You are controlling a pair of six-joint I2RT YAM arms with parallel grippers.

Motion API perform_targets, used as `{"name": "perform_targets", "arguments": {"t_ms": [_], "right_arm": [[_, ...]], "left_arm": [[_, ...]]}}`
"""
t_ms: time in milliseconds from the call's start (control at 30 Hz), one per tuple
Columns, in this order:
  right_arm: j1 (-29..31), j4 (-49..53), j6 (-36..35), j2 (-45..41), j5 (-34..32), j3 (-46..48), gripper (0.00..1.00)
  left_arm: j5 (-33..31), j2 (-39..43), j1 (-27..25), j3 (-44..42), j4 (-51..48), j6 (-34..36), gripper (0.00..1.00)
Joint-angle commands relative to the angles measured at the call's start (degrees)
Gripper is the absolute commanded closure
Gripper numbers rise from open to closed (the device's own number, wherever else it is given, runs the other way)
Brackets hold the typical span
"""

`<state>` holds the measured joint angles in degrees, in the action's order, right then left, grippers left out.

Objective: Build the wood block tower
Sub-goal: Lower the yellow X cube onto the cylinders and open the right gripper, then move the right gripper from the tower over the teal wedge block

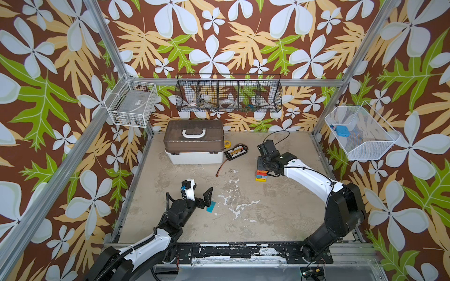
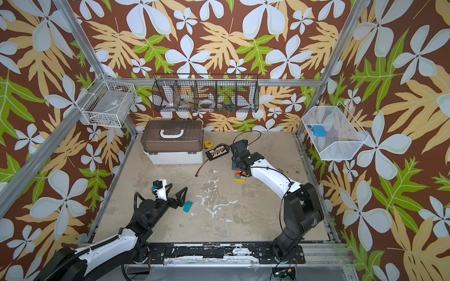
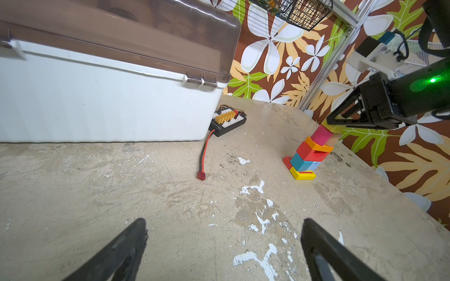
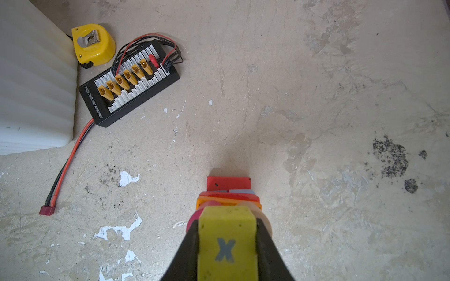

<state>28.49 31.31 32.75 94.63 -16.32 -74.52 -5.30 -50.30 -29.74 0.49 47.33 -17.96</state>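
The tower stands right of the table's middle: a yellow base, red, blue and orange layers, then a pink cylinder and a tan cylinder side by side. My right gripper is shut on a yellow cube marked X, held right on top of the two cylinders. A teal block lies on the table at front left. My left gripper hovers just beside it, open and empty.
A white case with a brown lid stands at the back left. Next to it lie a yellow tape measure and a black connector board with a red wire. Wire baskets hang on the walls.
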Motion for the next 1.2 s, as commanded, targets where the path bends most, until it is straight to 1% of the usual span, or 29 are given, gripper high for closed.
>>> {"name": "perform_targets", "arguments": {"t_ms": [0, 100, 400, 500, 633, 767, 967, 1100, 1167], "right_arm": [[-0.18, 0.24, 0.20, 0.05, -1.01, -0.30, 0.76], [-0.18, 0.33, 0.21, 0.30, -0.88, -0.44, 0.76], [-0.11, 0.44, -0.06, 0.64, 0.04, -0.73, 0.68], [-0.19, 0.25, -0.11, 0.23, 0.53, -0.59, 0.63], [-0.18, -0.20, -0.49, -1.05, 0.61, -0.10, 0.48], [-0.19, 0.07, -0.54, -3.04, -0.12, 0.16, 0.45], [-0.17, 0.53, -1.27, -8.34, -0.58, 1.19, 0.44], [0.64, -1.30, -3.46, -16.73, 5.15, 4.80, 0.40], [3.26, -1.18, -4.26, -21.31, 5.72, 6.27, 0.36]], "left_arm": [[0.26, -0.13, 0.03, 0.47, 0.57, 0.00, 0.00], [0.29, -0.23, -0.01, 0.54, 0.57, -0.04, 0.00], [0.30, -0.58, 0.03, 0.74, 0.44, -0.03, 0.00], [0.46, -0.58, 0.03, 0.74, 0.46, 0.01, 0.00], [0.28, -0.72, 0.03, 0.89, 0.48, -0.04, 0.00], [0.29, -1.02, 0.03, 1.00, 0.29, -0.07, 0.00], [-0.06, -1.18, 0.02, 1.18, 0.22, 0.01, 0.00], [-0.40, -1.33, 0.03, 1.44, -0.13, 0.02, 0.00], [-1.49, -1.15, 0.03, 1.49, -0.57, -0.14, 0.00]]}}
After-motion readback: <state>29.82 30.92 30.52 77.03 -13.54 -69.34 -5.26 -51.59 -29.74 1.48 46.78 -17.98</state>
